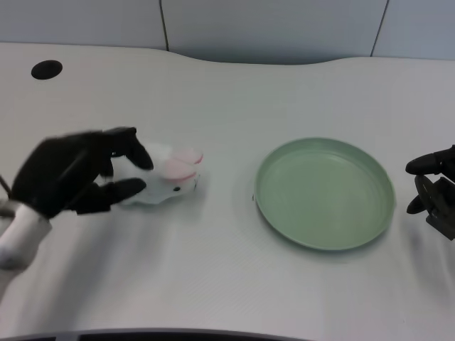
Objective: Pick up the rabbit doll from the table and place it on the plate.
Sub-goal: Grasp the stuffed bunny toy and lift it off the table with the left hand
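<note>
The left hand (pixel 75 177) sits at nine o'clock, its fingers (pixel 135 150) hovering over the rear of the rabbit doll (pixel 169 181), which lies on the white table (pixel 213 270) with pink ears toward three o'clock. The green plate (pixel 323 193) rests at three o'clock, well apart from the doll. A dark hole (pixel 46 69) marks the table at eleven o'clock.
</note>
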Controlling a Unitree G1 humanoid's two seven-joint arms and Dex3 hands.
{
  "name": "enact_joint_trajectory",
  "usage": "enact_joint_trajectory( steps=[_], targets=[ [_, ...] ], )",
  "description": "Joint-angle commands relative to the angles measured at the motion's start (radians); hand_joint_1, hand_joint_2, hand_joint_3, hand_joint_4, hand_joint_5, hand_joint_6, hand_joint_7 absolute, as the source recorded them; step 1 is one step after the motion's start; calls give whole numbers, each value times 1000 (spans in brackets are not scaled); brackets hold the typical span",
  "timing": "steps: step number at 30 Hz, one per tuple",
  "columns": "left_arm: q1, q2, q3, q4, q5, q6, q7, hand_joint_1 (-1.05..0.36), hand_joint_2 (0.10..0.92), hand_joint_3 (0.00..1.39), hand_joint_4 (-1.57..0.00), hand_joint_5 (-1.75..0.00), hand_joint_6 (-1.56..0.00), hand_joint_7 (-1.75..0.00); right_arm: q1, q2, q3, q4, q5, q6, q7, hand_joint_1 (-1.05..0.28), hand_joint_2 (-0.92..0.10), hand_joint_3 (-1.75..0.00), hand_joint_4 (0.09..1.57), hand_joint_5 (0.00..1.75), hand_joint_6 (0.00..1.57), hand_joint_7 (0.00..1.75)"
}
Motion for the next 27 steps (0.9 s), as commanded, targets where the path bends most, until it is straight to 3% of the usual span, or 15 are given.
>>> enact_joint_trajectory(
  steps=[1,2,3,5,8,12,15,18,20,27],
  targets=[
    [-81,66,-59,-8,107,29,46,-593,921,320,-555,-684,-646,-184,11,-4,3,-8,-14,-3,-15,-266,-921,-552,404,1680,364,1344],
    [-102,74,-74,-3,119,40,35,-632,921,248,-474,-439,-544,-79,11,-3,4,-9,-15,-6,-17,-265,-921,-551,412,1688,365,1344],
    [-134,83,-96,6,140,60,16,-657,921,218,-427,-315,-482,-41,10,-1,2,-2,-13,-16,-12,-265,-921,-550,415,1691,365,1344],
    [-186,90,-136,24,170,101,-15,-731,921,152,-270,-134,-326,-9,9,1,0,1,-7,-14,-8,-271,-921,-548,416,1694,366,1344],
    [-268,78,-191,90,190,138,-43,-797,907,63,-129,-32,-213,-1,14,1,-1,-13,-2,2,-5,-268,-921,-554,395,1696,362,1343],
    [-340,75,-250,141,194,170,-103,-847,920,61,-33,-2,-129,0,29,1,5,-59,-14,48,-22,-274,-921,-553,368,1695,353,1337],
    [-410,48,-293,210,186,194,-174,-888,921,66,-5,1,-73,0,29,1,0,-57,-2,51,-11,-261,-921,-555,365,1698,349,1334],
    [-465,15,-326,289,164,211,-250,-929,921,74,0,1,-13,1,33,7,-9,-54,21,41,10,-262,-921,-554,382,1718,354,1340],
    [-511,-22,-333,363,124,245,-351,-944,921,73,1,1,-3,1,37,7,-10,-53,20,31,8,-268,-921,-547,388,1725,360,1344],
    [-677,-116,-400,620,112,339,-517,-1020,921,73,1,1,1,1,73,9,-4,-115,4,41,-9,-238,-921,-545,378,1699,359,1345]
  ],
)
